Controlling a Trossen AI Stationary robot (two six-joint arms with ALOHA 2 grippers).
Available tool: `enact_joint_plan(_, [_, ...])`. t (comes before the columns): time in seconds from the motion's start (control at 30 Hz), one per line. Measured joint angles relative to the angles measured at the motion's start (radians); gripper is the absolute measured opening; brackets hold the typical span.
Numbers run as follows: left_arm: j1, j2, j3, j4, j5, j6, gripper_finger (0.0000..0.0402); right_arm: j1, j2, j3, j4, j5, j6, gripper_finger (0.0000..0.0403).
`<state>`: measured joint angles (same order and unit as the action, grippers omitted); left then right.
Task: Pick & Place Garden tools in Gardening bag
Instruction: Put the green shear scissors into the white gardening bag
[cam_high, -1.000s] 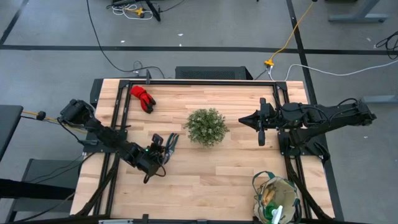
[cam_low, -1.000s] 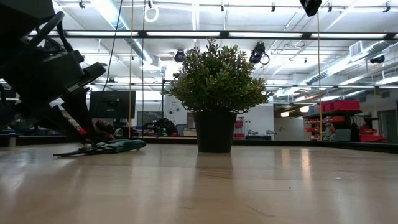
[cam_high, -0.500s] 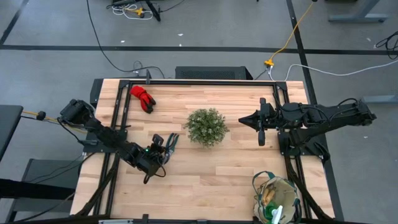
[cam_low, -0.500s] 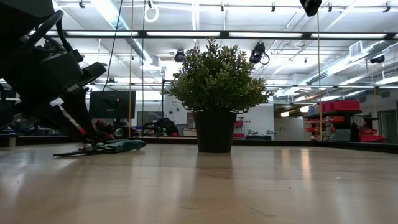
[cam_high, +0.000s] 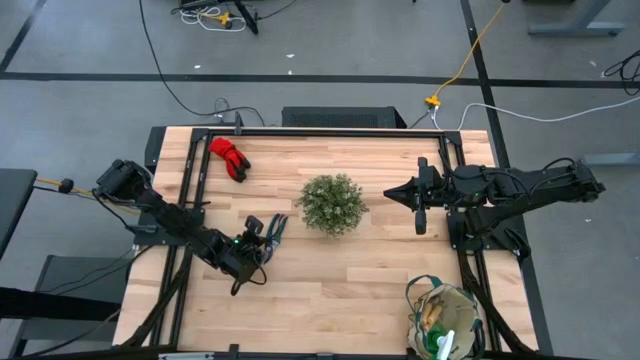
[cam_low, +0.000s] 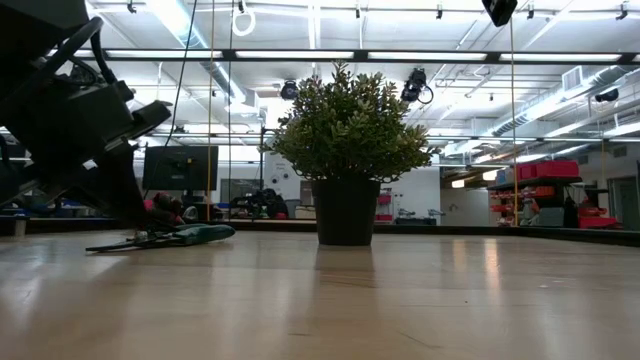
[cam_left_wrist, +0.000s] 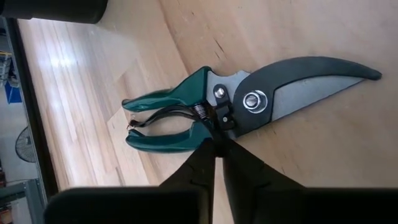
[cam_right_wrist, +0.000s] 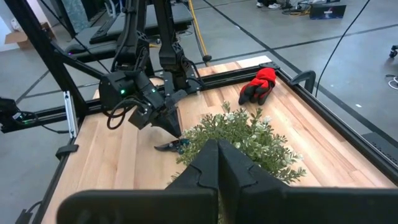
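Shears (cam_left_wrist: 242, 109) lie flat on the tabletop (cam_high: 330, 270) left of the plant (cam_high: 332, 203), and my left gripper (cam_left_wrist: 217, 144) is pinched nearly closed over their pivot, where the green handles begin. I would confirm a firm hold there before lifting, since they could swing. My right gripper (cam_right_wrist: 217, 152) waits closed beyond the plant, empty.

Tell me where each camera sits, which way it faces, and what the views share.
High view: overhead, looking down; both arms, plant, gardening bag.
Low view: table height, looking across at the plant; left arm by the pruning shears.
Left wrist view: looks down past the left gripper, closing at the shears' pivot.
Right wrist view: past the shut right gripper toward red gloves.
Shared: shears show in all four.
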<state>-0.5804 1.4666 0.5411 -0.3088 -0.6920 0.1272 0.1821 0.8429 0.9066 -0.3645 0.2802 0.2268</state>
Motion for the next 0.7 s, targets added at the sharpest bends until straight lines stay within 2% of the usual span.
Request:
enact_joint_plan(0.27, [0.0, 0.0, 0.002, -0.008, 0.008, 0.0, 0.0025, 0.0, 0.0, 0.0, -0.013, 0.0, 0.0, 0.0])
enact_joint_plan(0.7, [0.0, 0.0, 0.11, -0.167, 0.054, -0.012, 0.0018, 0.0, 0.0, 0.0, -0.013, 0.0, 0.0, 0.0])
